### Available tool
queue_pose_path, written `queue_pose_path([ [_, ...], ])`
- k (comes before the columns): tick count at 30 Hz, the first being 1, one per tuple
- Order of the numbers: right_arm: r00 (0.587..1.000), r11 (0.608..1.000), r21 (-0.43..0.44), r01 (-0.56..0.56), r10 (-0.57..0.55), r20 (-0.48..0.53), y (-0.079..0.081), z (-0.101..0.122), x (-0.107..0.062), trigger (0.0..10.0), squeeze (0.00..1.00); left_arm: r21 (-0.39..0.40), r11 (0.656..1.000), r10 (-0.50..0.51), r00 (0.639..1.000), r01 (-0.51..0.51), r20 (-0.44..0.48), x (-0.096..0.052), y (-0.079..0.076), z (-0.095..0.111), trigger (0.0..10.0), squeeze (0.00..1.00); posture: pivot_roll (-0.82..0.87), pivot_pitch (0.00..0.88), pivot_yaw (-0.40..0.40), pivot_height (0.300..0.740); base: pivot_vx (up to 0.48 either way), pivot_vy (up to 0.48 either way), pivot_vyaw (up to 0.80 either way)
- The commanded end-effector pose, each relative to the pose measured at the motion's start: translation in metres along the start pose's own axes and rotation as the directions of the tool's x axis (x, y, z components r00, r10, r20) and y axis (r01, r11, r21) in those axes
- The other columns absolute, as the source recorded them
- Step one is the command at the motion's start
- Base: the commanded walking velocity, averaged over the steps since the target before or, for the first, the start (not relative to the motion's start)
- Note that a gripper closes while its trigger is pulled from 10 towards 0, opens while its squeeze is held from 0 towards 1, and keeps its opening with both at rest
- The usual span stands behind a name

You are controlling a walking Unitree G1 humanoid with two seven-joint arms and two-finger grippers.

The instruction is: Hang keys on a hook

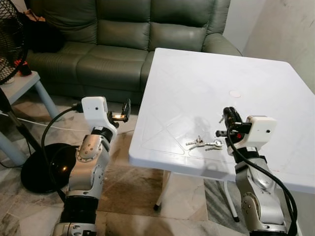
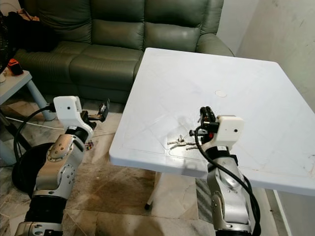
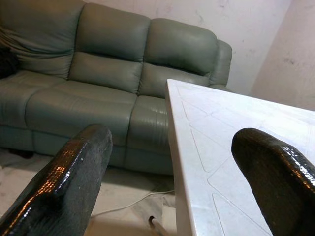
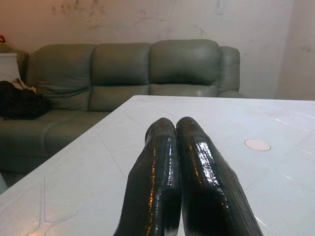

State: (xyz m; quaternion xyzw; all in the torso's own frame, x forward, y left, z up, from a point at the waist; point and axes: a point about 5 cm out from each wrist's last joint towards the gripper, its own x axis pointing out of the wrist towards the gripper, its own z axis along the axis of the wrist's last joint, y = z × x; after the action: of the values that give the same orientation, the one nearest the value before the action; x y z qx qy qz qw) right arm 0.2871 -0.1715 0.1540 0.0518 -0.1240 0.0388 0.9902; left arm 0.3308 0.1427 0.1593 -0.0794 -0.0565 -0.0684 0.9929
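A small bunch of silver keys [image 1: 204, 144] lies flat on the white table [image 1: 197, 88], close to its near edge. My right gripper [image 1: 229, 114] hovers over the table just right of the keys, a little beyond them. Its two black fingers [image 4: 177, 167] are pressed together with nothing between them. My left gripper [image 1: 126, 110] is raised beside the table's left edge, above the floor. Its fingers [image 3: 74, 172] stand wide apart and empty, pointing toward the sofa and the table corner.
A grey-green sofa [image 1: 123, 39] stands behind the table. At the far left are a black fan with its round base [image 1: 47, 167], a cable on the tiled floor, and a small pale side table [image 1: 22, 86]. A plain wall [image 1: 290, 34] rises at the right.
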Motion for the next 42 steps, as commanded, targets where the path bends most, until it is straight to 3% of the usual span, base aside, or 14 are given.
queue_pose_path([
  [1,1.0,1.0,-0.009,-0.006,0.006,0.008,-0.0015,0.0039,0.002,10.0,0.0,0.007,1.0,-0.007,1.0,0.007,0.006,-0.0011,-0.0023,0.0016,10.0,0.0,0.13,0.0,-0.058,0.74,0.0,0.0,0.0],
  [13,1.0,1.0,-0.016,-0.02,0.02,0.001,-0.0025,0.0038,0.0052,10.0,0.0,-0.007,0.999,-0.034,0.999,0.034,0.025,0.0013,-0.0076,0.005,10.0,0.0,0.13,0.0,-0.065,0.74,0.0,-0.022,0.0],
  [42,0.999,0.999,-0.013,-0.037,0.037,-0.018,-0.0034,0.004,0.0058,10.0,0.0,-0.042,0.999,-0.026,0.999,0.027,0.024,-0.0008,-0.0102,0.0022,10.0,0.0,0.13,0.0,-0.08,0.74,0.0,-0.44,0.0],
])
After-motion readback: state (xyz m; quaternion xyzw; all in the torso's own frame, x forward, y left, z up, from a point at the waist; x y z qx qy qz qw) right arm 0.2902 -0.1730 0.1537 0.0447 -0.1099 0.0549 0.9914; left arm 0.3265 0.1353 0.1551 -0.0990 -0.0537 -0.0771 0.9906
